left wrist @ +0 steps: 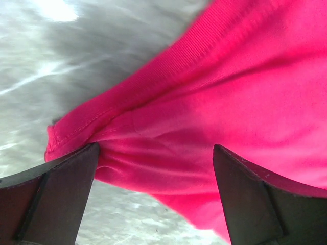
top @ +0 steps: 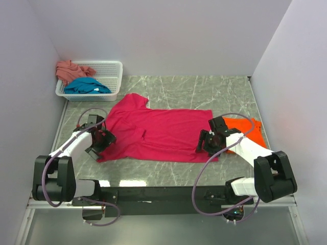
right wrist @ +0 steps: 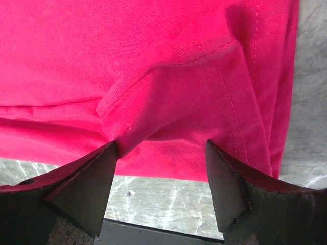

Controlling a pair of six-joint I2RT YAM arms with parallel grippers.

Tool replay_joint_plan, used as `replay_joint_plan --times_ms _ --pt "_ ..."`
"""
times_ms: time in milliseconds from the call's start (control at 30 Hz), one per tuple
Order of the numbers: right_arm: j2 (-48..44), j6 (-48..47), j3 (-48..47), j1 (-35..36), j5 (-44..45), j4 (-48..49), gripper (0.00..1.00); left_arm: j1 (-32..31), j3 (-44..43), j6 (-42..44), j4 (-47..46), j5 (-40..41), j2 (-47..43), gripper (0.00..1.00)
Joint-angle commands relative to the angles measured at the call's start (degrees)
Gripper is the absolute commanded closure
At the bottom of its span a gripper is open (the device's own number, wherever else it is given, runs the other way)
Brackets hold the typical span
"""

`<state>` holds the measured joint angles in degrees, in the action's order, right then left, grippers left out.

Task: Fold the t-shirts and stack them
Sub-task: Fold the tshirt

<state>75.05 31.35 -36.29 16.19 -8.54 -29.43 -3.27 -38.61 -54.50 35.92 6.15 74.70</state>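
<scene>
Near-left corner of magenta-red t-shirt (top: 158,130), spread flat on the tabletop (top: 204,89) with open room beyond its far edge, lay between the parted fingers of the left gripper (top: 100,142); right gripper (top: 207,140), jaws also apart, straddled bunched right hem, its arm hiding part of orange t-shirt (top: 253,130).

The magenta-red t-shirt (top: 158,133), orange t-shirt (top: 251,130), teal t-shirt (top: 87,86) and salmon-pink t-shirt (top: 68,70) are plain; the basket (top: 115,76) white mesh; the worktop (top: 204,92) grey marble, pale-veined.
</scene>
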Motion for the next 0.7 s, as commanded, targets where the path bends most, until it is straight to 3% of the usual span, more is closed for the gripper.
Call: replay_joint_plan --times_ms 0,267,333,667 --pt "-0.07 0.90 3.15 -0.28 -1.22 -0.80 0.23 1.77 -0.50 -3.24 5.38 6.05 -1.65 0.01" --pt "-5.78 4.42 5.88 -0.63 0.10 -9.32 0.21 3.09 -0.06 -4.21 6.18 6.59 0.79 0.01" --pt "-6.75 6.00 4.84 -0.89 3.94 -12.65 0.19 3.09 -0.41 -4.82 7.32 7.55 1.15 0.01" --pt "-15.27 8.91 2.38 -1.24 5.73 -15.66 0.17 4.76 -3.66 -3.51 9.43 6.25 -4.55 0.01"
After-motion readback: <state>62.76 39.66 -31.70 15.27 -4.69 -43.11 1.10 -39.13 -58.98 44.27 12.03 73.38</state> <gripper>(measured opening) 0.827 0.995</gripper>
